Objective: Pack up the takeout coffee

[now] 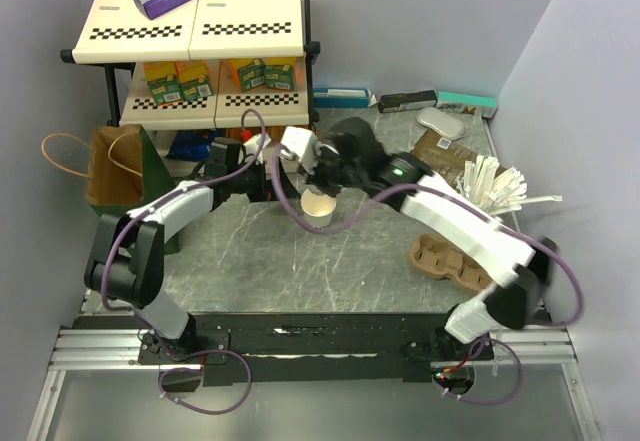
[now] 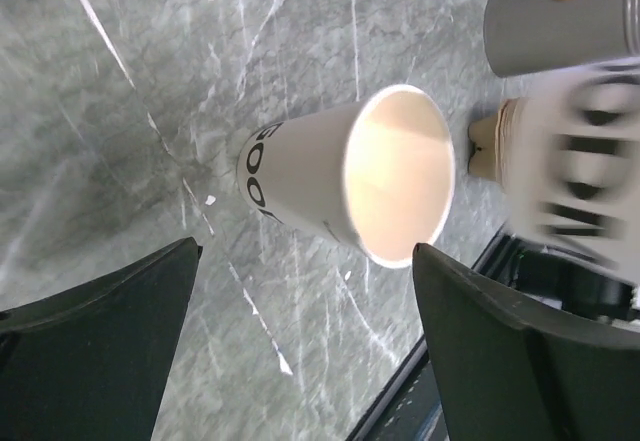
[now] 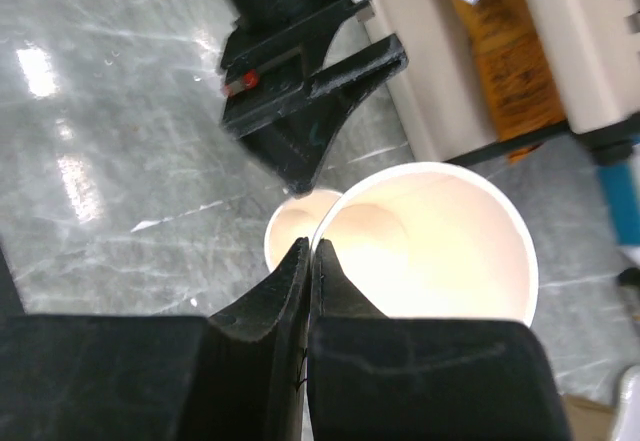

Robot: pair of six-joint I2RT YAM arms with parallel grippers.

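Centre frame: one paper cup (image 1: 318, 206) stands on the table (image 1: 250, 261) beneath the left gripper (image 2: 305, 249), fingers apart. The right gripper (image 3: 310, 246) pinches a second cup (image 3: 430, 241) by its rim. The pulp tray (image 1: 450, 258), lower right, appears unfilled, so packing is judged barely begun.

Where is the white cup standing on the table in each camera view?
Top external: white cup at mid-table, where the two arms meet.
Left wrist: centre, between the open left claw's fingers.
Right wrist: small rim behind the larger cup the right claw pinches.
Shared landmark: the left claw.
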